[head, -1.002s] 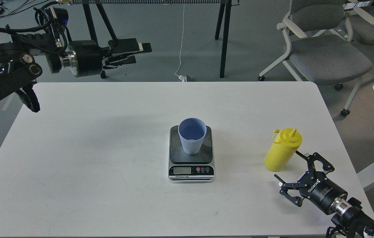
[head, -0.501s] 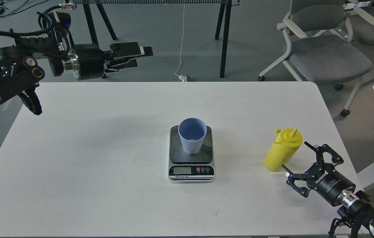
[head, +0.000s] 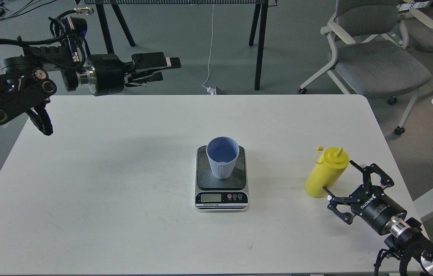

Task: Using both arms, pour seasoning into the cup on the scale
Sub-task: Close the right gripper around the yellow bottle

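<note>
The light-blue ribbed cup [head: 222, 161] stands upright on the dark plate of the scale [head: 221, 198] at the table's middle. The yellow seasoning bottle [head: 323, 176] stands at the right, its cap hanging off beside the nozzle. My right gripper [head: 337, 175] is open, low at the table's front right. Its fingers reach along the bottle's right side, one behind it and one in front, and are not closed on it. My left gripper [head: 169, 69] hangs high over the table's far left edge, pointing right. It is empty, with its fingers wide open.
The white table [head: 124, 172] ends just right of the right arm. Grey office chairs [head: 377, 65] stand behind at the right. Black stand legs [head: 259, 46] and a white cable [head: 209, 57] are on the floor behind the table.
My right gripper has moved forward and up to the bottle, and its fingers now flank it. The bottle has shifted slightly left. My left gripper has drifted right and a little down.
</note>
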### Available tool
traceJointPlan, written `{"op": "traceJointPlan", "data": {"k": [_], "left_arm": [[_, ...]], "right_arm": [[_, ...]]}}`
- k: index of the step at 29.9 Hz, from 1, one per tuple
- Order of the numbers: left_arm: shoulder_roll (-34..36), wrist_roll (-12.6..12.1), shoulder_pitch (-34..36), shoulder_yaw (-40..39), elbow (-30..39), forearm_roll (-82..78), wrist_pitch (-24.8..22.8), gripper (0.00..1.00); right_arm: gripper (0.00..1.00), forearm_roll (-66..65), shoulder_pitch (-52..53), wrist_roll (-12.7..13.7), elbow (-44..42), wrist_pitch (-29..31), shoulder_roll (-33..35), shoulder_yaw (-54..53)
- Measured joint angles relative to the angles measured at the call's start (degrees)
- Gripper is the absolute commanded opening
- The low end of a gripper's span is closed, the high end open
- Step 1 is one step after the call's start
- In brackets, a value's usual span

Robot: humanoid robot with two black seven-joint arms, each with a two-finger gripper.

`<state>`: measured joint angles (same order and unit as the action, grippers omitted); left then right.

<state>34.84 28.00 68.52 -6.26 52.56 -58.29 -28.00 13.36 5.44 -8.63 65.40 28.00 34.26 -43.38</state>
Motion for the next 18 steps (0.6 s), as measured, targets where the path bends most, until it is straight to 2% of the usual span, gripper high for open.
{"op": "traceJointPlan", "data": {"k": [18], "left_arm": [[-0.2, 0.0, -0.8, -0.1, 0.1, -0.9, 0.0, 0.99]], "right_arm": [[0.99, -0.2, 1.7, 0.1, -4.4, 0.0, -4.8, 0.8]]}}
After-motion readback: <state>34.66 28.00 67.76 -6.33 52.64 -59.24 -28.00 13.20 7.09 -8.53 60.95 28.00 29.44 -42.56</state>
